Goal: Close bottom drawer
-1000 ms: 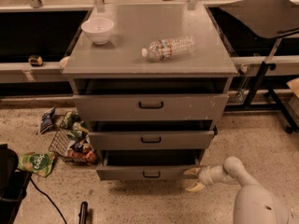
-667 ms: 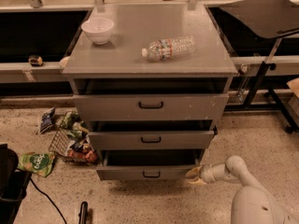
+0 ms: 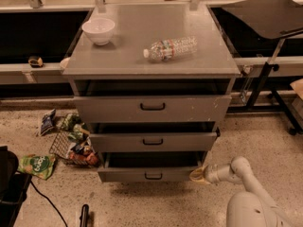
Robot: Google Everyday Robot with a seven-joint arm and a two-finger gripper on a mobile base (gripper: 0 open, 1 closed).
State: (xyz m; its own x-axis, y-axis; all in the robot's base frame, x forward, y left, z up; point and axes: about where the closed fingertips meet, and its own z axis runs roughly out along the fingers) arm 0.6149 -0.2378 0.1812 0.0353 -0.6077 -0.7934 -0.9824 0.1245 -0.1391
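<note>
Gripper (image 3: 199,175), nearly closed, below the front-right corner of the bench (image 3: 142,65), at the bottom drawer (image 3: 123,175): likely stiff, push its flat front

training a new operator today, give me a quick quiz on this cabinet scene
1. True or false: the bottom drawer is fully shut.
2. The gripper is at the bottom drawer's: A) left front corner B) handle C) right front corner
3. Fill in: the water bottle on the cabinet top is ____ (upright / lying down).
Key: 1 false; 2 C; 3 lying down.
</note>
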